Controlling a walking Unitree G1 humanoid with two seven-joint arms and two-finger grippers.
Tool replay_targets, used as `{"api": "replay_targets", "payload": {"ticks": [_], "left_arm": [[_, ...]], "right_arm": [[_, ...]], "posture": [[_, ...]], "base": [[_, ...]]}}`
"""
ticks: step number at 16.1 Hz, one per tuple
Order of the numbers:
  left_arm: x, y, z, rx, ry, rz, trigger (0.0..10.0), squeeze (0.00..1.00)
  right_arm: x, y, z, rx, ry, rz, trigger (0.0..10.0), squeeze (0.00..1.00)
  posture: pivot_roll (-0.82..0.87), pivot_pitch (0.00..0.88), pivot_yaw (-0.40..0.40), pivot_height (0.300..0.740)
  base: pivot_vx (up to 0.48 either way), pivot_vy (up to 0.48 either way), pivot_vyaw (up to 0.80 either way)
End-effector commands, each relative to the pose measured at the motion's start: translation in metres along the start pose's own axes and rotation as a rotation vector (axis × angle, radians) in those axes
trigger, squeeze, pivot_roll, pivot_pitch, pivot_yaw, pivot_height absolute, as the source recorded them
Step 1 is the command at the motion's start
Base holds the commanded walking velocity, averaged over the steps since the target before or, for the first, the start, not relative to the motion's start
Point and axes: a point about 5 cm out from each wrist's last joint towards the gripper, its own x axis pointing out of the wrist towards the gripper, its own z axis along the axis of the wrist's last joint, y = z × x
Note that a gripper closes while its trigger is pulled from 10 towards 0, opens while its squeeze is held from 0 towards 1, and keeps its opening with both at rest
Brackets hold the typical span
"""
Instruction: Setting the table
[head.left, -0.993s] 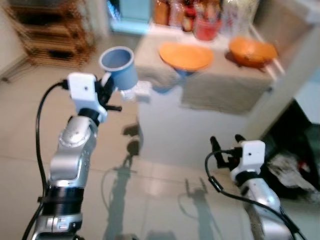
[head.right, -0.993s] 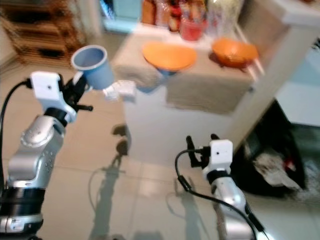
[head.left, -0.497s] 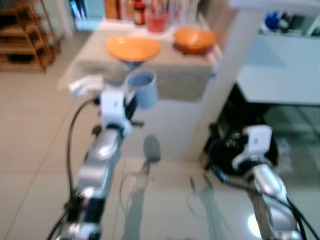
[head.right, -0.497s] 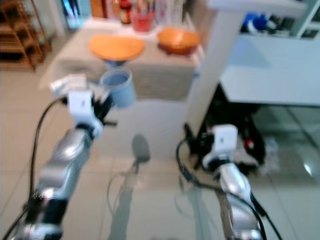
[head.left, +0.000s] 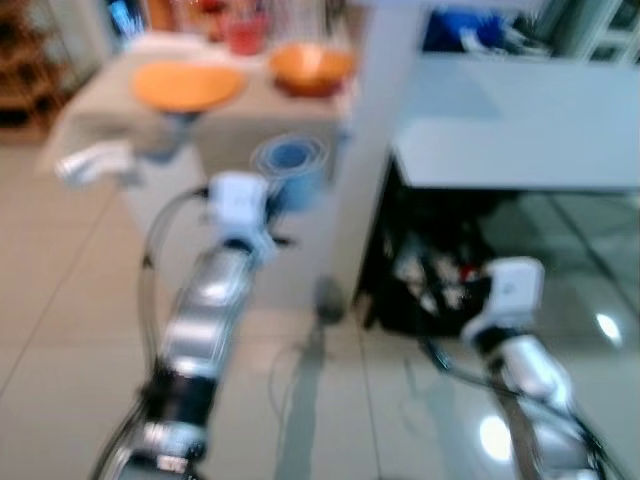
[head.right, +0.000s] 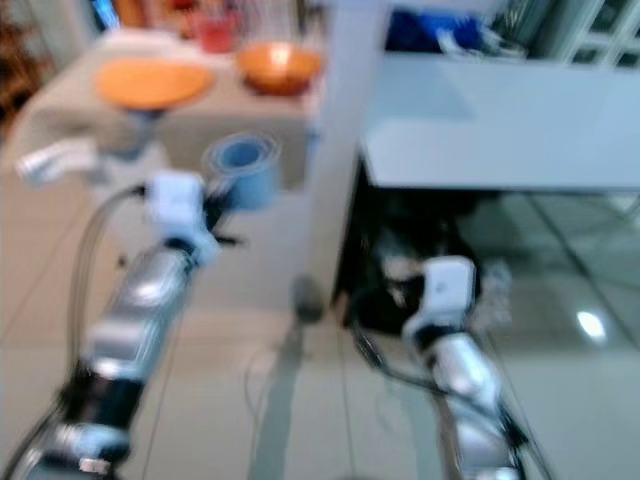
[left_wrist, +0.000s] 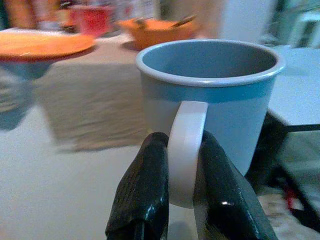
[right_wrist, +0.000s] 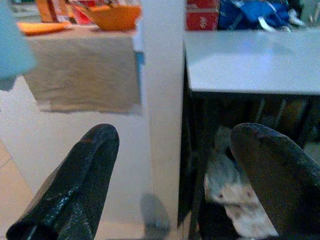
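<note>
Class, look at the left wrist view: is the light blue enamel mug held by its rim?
No: the left end effector clamps the light blue enamel mug by its white handle, one black finger on each side.

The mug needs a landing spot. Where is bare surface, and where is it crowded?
The pale tabletop right of the white pillar looks bare up front; blue clutter borders its far edge. The cloth counter is crowded: orange plate, orange bowl. The left pincer holds the blue mug.
</note>
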Motion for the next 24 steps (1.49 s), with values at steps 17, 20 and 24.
{"api": "replay_targets", "payload": {"ticks": [17,20,24], "left_arm": [[-0.012,-0.018,0.026,0.052,-0.176,-0.18,0.0,0.0],[-0.013,-0.032,0.03,0.051,-0.196,-0.257,0.0,0.0],[-0.012,-0.042,0.03,0.068,-0.191,-0.318,0.0,0.0]], "right_arm": [[-0.004,-0.009,-0.013,-0.035,0.014,-0.083,10.0,0.0],[-0.002,-0.005,-0.016,-0.035,0.015,-0.068,10.0,0.0],[0.0,-0.003,-0.016,-0.04,0.01,-0.064,10.0,0.0]], "posture": [[-0.08,0.0,0.027,0.74],[-0.08,0.0,0.032,0.74],[-0.09,0.0,0.04,0.74]], "base": [[0.076,-0.338,0.31],[0.476,0.0,0.0],[0.461,0.0,0.0]]}}
